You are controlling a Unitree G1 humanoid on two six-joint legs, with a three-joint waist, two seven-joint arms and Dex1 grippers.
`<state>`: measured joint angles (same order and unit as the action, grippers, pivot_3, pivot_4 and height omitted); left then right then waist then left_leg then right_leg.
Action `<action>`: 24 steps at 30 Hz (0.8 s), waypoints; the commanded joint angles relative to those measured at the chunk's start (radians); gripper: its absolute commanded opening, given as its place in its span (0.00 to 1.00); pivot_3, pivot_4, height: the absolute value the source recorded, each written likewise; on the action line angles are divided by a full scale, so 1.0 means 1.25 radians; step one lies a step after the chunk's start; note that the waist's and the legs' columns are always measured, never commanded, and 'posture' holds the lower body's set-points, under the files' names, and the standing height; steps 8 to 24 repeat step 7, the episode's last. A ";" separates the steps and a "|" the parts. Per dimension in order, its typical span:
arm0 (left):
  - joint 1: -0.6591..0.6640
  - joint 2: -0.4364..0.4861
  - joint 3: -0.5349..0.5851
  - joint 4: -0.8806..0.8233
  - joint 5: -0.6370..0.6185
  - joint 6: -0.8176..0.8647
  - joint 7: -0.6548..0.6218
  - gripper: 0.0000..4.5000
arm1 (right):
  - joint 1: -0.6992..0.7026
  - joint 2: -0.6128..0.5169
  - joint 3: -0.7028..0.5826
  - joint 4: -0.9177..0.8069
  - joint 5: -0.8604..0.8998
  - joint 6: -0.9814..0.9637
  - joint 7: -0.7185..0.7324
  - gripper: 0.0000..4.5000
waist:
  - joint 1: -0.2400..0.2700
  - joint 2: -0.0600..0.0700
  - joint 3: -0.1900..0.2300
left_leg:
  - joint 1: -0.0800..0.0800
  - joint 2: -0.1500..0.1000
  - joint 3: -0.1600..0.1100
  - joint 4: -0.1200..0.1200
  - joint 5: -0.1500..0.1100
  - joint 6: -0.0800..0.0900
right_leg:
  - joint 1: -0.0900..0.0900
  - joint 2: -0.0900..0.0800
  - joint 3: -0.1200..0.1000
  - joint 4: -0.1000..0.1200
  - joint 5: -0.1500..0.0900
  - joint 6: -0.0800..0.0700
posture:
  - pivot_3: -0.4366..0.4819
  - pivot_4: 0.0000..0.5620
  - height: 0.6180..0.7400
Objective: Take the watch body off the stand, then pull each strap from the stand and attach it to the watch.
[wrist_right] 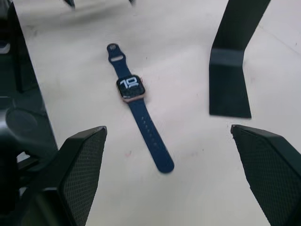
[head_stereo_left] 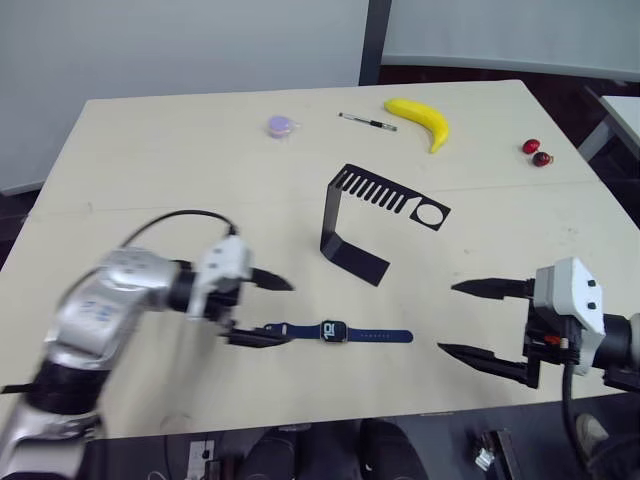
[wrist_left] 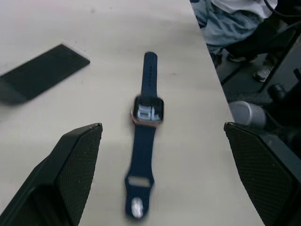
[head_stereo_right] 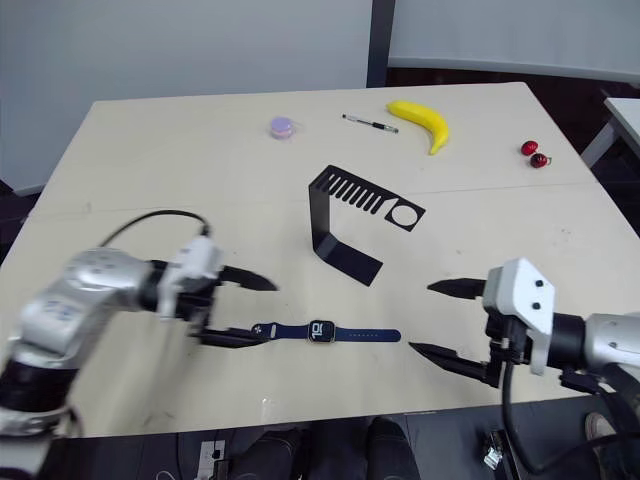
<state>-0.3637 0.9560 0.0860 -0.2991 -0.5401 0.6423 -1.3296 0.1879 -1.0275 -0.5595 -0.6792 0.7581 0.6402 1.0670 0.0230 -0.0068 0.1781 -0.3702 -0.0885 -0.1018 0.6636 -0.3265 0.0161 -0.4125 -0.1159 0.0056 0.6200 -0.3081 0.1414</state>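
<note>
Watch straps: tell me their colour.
Both straps are dark navy blue, joined to the watch body lying flat on the table; clearest in the right wrist view.

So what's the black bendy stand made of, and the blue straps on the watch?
The stand looks like thin sheet metal with a matte black finish: it is flat, folded at sharp bends, and has slots and a round hole cut cleanly through its top. The straps look like soft rubber or silicone, smooth dark blue, lying limp and flat on the table with a row of small holes. That is only how they look.
</note>
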 commanded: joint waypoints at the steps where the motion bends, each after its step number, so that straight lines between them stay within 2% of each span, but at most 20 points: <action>1: 0.094 0.099 0.124 -0.004 -0.027 -0.023 -0.088 0.99 | 0.022 -0.026 -0.063 0.042 -0.003 -0.023 0.083 1.00 | 0.001 0.001 0.000 | 0.000 0.000 0.000 0.000 0.000 0.000 | 0.000 0.000 0.000 -0.001 0.000 0.000 | 0.48 0.27 1.00; 4: 0.188 0.150 0.221 0.022 -0.010 -0.054 -0.112 0.99 | 0.038 -0.043 -0.085 0.088 -0.026 -0.046 0.135 1.00 | 0.005 0.001 0.000 | 0.001 0.000 0.000 0.000 -0.001 0.001 | 0.002 -0.001 0.000 -0.005 0.000 0.000 | 0.48 0.27 1.00; 7: 0.242 0.151 0.289 0.026 -0.014 -0.063 -0.100 0.99 | 0.041 -0.063 -0.084 0.137 -0.046 -0.069 0.185 1.00 | 0.005 0.001 0.000 | 0.000 0.000 -0.001 0.000 -0.001 0.001 | 0.002 -0.001 0.000 -0.006 0.000 0.000 | 0.48 0.27 1.00; 24: 0.242 0.151 0.289 0.026 -0.014 -0.063 -0.100 0.99 | 0.041 -0.063 -0.084 0.137 -0.046 -0.069 0.185 1.00 | 0.005 0.001 0.000 | 0.000 0.000 -0.001 0.000 -0.001 0.001 | 0.002 -0.001 0.000 -0.006 0.000 0.000 | 0.48 0.27 1.00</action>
